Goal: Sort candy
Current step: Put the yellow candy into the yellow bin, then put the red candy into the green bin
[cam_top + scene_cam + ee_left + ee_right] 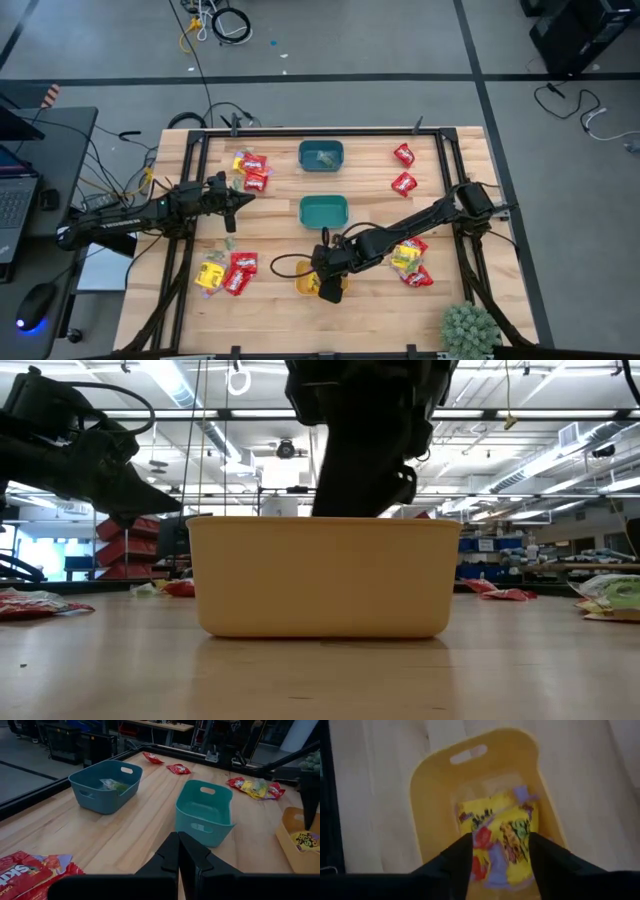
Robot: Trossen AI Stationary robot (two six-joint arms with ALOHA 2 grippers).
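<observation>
My right gripper hangs open over the yellow bin near the table's front edge, pointing steeply down. A yellow candy packet lies inside that bin, below and between the spread fingers. My left gripper is shut and holds nothing, at the table's left side. Red and yellow candy lies at the front left. More red candy lies at the back left and the back right. A mixed heap lies under my right arm.
Two teal bins stand in the table's middle: the far one holds a pale green packet, the nearer one shows nothing inside. A small green plant stands at the front right corner. A black frame rims the table.
</observation>
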